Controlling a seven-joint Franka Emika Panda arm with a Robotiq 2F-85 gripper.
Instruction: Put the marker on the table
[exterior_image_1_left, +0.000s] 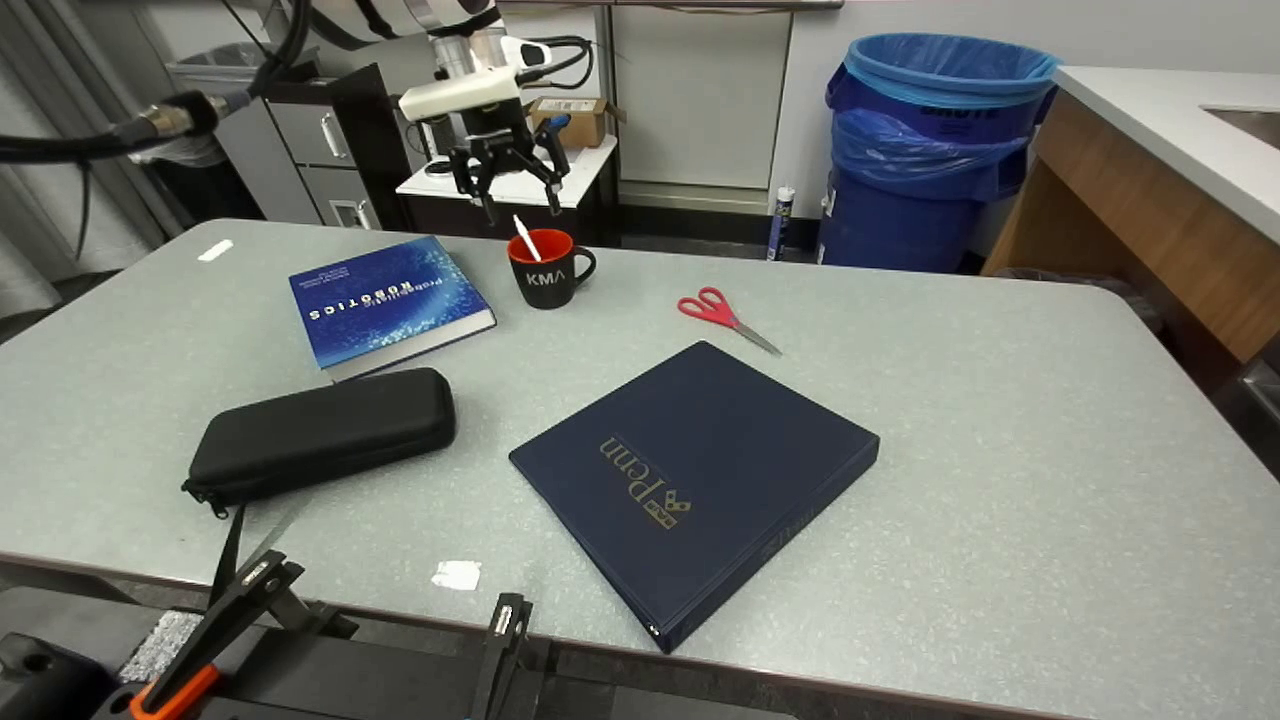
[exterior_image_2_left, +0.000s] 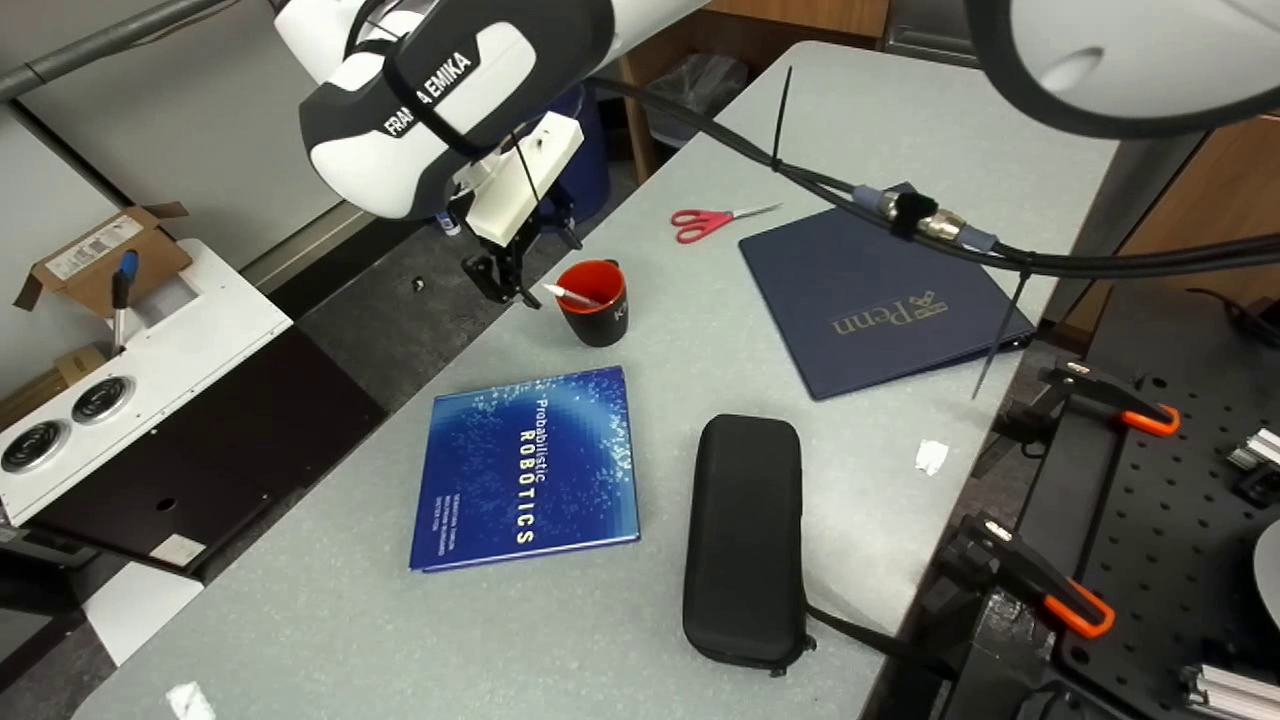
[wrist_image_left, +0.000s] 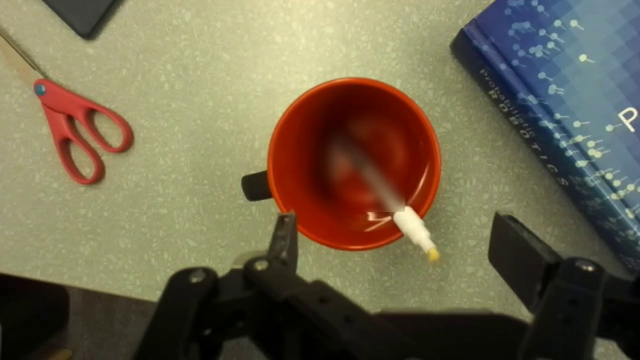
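Note:
The marker (exterior_image_1_left: 527, 240) is a thin whitish stick. It leans inside a black mug with a red inside (exterior_image_1_left: 547, 287), its upper end sticking out past the rim. In the wrist view the marker (wrist_image_left: 412, 227) shows a white end with a yellow tip; its lower part in the mug (wrist_image_left: 295, 125) is blurred. The marker also shows in an exterior view (exterior_image_2_left: 570, 295). The mug stands upright on the light-grey table (exterior_image_1_left: 1000, 430). My gripper (wrist_image_left: 395, 220) is open and empty, its fingers apart on either side of the marker's end. In an exterior view the gripper (exterior_image_1_left: 522, 208) is just above the mug.
A blue book (exterior_image_1_left: 390, 300) lies beside the mug. Red-handled scissors (exterior_image_1_left: 722, 312) lie on its other side. A black pencil case (exterior_image_1_left: 325, 435) and a dark blue binder (exterior_image_1_left: 695, 480) lie nearer the clamped edge. The mug is near a table edge.

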